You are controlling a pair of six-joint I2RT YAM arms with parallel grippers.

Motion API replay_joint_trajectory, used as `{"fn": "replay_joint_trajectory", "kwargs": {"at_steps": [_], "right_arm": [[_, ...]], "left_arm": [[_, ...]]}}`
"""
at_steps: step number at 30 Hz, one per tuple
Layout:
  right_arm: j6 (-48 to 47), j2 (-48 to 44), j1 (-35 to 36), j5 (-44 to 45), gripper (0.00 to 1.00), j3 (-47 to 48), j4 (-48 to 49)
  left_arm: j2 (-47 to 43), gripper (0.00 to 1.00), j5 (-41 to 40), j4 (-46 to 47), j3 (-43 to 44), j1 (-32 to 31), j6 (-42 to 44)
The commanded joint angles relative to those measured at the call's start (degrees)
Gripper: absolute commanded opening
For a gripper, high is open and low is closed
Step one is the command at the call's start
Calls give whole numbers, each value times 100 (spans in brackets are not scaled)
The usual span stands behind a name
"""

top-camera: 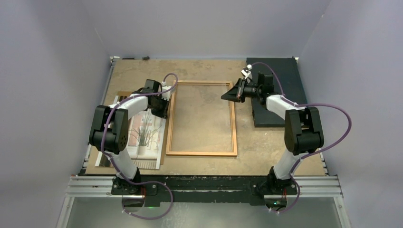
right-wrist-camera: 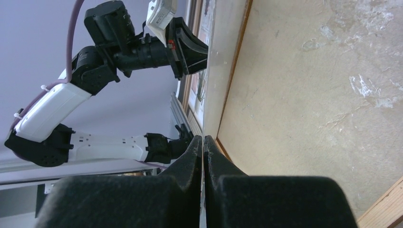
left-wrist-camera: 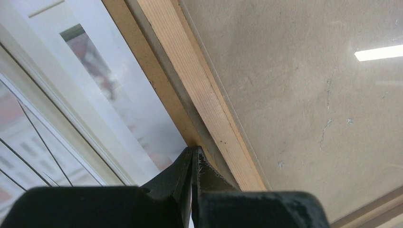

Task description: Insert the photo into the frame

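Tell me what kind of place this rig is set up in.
Probably a lab test booth, not a home: plain grey walls close in three sides, the arms are bolted to an aluminium rail, and the tabletop is a worn, stained board.

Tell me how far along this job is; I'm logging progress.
Done: the frame lies flat mid-table, the table showing through it. In hand: the left gripper sits by its left rail and the right gripper is held well above it, both shut. Left: the photo lies outside, left of it, not yet inserted.
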Motion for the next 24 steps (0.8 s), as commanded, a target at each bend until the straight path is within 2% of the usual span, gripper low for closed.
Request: {"fn": "replay_joint_trajectory", "kwargs": {"at_steps": [1,14,24], "right_arm": [[178,-209,-19,-158,0,-154,661],[802,-380,-8,-265,0,-494,1670],[1029,-561,61,-67,0,-922,2024]], "left_arm": [[88,0,98,274,-42,-33,-92],[99,0,104,435,-233,-53,-160],[-4,0,104,534,-374,-63,-175]]}}
